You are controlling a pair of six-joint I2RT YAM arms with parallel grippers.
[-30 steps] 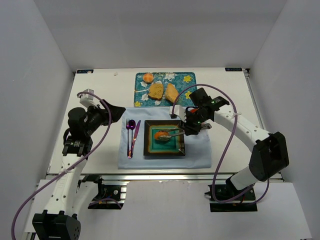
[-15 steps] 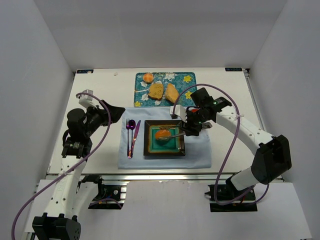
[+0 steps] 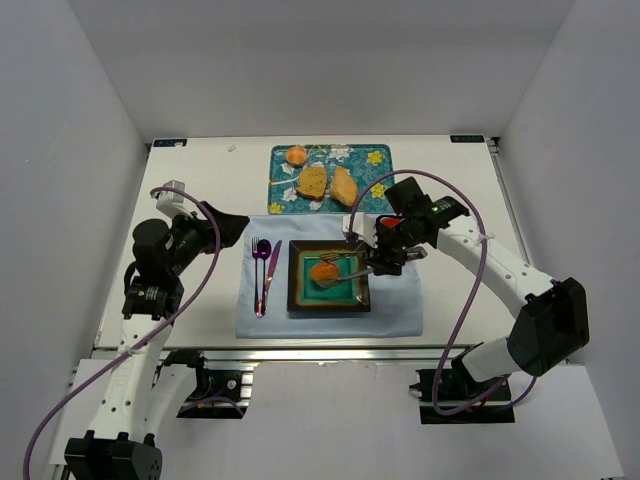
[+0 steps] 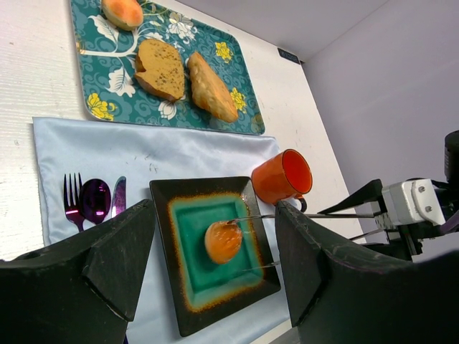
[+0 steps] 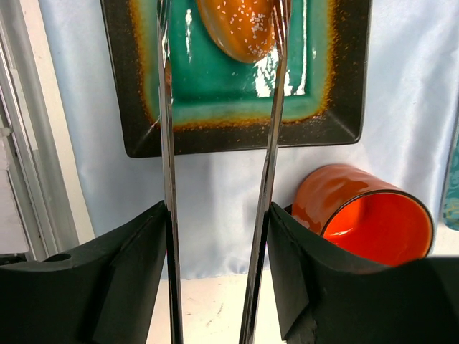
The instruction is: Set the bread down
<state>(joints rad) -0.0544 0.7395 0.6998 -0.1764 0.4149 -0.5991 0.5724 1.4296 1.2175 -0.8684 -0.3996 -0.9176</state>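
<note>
On the near half of the table lay a pale-blue cloth placemat (image 3: 400, 300), evidently marking the place setting. On it sat a square black-rimmed teal ceramic plate (image 3: 296, 300). The small glossy orange-brown bun (image 3: 323, 271) rested at the plate's centre. The right gripper (image 3: 380, 258) clasped slim metal tongs (image 5: 271, 143), whose arms stood apart on either side of the bun, probably to let it sit free. I could not tell whether the tips touched it. The left gripper (image 4: 214, 211) hung open and empty left of the placemat, apparently parked clear. An orange mug (image 4: 282, 175) stood just beyond the plate's far right corner. Farthest, a teal floral tray (image 3: 372, 158) held a flat brown bread slice (image 3: 313, 181) and a paler round bun (image 3: 296, 155).
</note>
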